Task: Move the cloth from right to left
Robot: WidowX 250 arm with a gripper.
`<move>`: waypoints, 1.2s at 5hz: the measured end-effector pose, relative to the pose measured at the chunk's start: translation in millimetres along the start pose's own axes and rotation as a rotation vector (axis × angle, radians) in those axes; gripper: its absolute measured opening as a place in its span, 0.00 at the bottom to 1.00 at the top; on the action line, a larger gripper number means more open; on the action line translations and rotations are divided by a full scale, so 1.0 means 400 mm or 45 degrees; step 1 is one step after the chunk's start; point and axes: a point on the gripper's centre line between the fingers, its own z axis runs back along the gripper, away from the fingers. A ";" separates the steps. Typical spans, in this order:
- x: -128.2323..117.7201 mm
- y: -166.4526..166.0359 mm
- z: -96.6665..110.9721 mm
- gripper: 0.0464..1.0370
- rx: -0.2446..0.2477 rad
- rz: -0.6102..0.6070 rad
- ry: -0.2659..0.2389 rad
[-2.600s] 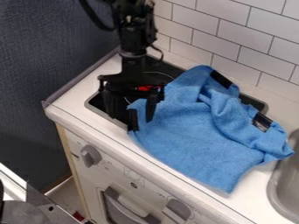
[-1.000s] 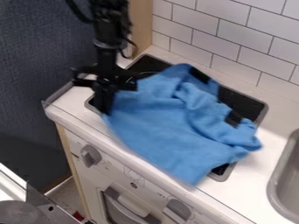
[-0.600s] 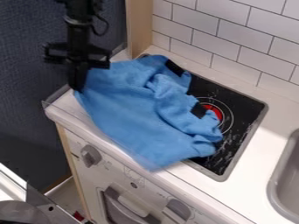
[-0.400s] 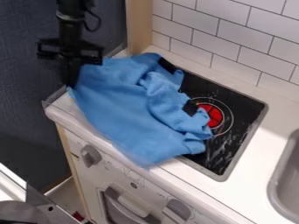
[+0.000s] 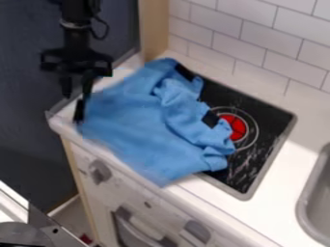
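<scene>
The black gripper [image 5: 73,98] hangs at the counter's left end, with its two fingers spread apart and nothing visible between them. The blue cloth [image 5: 145,123] lies rumpled over the left part of the stove and the counter's front edge. Its left corner is right beside the gripper's nearer finger; whether they touch I cannot tell. Two black patches show on the cloth's upper right side.
On the right, the black stove top [image 5: 258,125] is uncovered, with a red-centred burner [image 5: 233,127]. A grey sink [image 5: 314,202] is at the right edge. A wooden post [image 5: 153,29] rises behind the left end, beside the tiled wall [image 5: 258,43].
The cloth has slid left with the gripper, uncovering the burner and the stove's right part. Most recently the gripper has opened and let go of the cloth's left corner.
</scene>
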 end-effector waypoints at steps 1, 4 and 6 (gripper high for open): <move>-0.013 -0.004 0.033 0.75 -0.003 0.040 0.006; -0.063 -0.163 0.116 0.96 -0.033 -0.071 0.070; -0.153 -0.367 0.212 0.96 -0.098 -0.280 0.012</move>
